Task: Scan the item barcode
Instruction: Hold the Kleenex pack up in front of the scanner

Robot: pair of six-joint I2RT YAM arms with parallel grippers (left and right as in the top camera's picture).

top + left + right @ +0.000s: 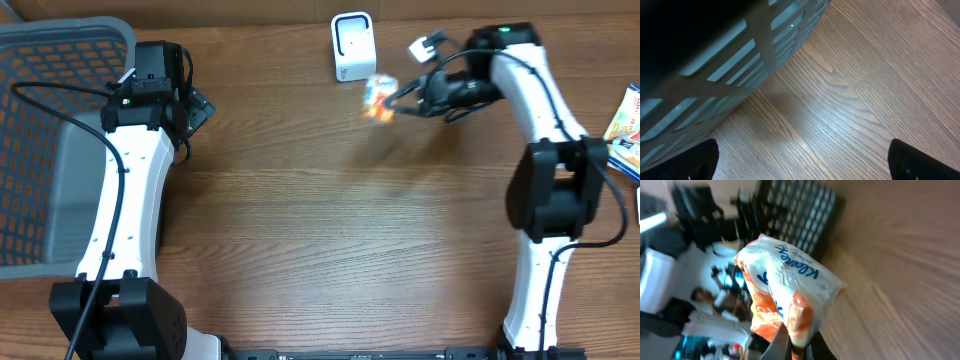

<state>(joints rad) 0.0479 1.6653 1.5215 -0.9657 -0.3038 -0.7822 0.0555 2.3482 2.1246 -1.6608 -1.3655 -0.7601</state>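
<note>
My right arm rises from the near right edge of the worktop [330,230], folds at the elbow and reaches left along the far side, wrist laid nearly level. The right gripper [392,100] has its jaws clamped on a tissue pack [379,96], which is held off the wood just beside the white scanner [352,46], on its near right side. I cannot tell whether pack and scanner touch.

From the right wrist, the gripper [795,347] pinches the pack [785,280] by its lower edge, and the pack stands tilted above the jaws. The wrapper is soft, glossy and wrinkled, white on top with blue script lettering and orange along the bottom. I see no barcode on the face shown. From overhead the pack is a blurred orange and white patch.

My left arm runs up the left side next to the grey basket [50,150]. The left gripper [200,108] is empty and points mostly down, with its jaws wide apart. In the left wrist view the gripper [800,165] has its dark fingertips [702,160] in the bottom corners, bare wood between them and the basket wall [740,60] on the left.
</note>
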